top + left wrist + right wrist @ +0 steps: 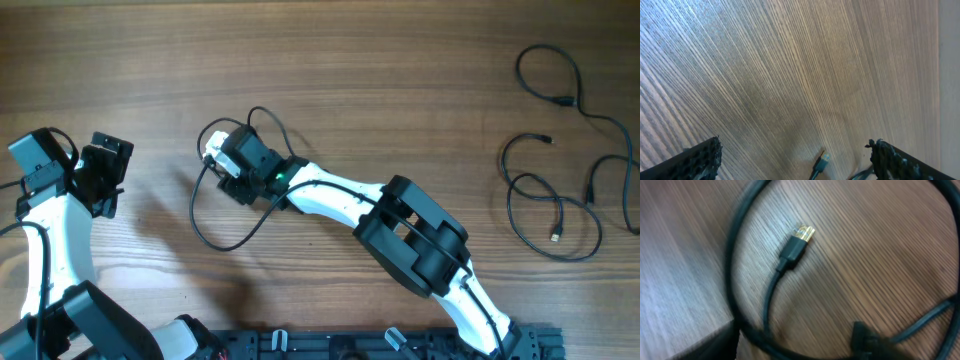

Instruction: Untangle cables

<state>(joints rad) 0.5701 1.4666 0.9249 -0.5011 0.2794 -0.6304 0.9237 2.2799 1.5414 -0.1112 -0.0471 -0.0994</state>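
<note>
The table [400, 80] is brown wood with a fine straight grain, smooth, with a soft sheen where light strikes it. The cables [771, 292] have a smooth black sheath, rubber or plastic, mostly matt. 1 plug [799, 242] has a matt black moulded body and a shiny gold-coloured metal tip. The left gripper [795, 146] has 2 black fingers [699, 159] with rough, ribbed, matt faces. The right arm [335, 195] has glossy white plastic shells and matt black housings.
</note>
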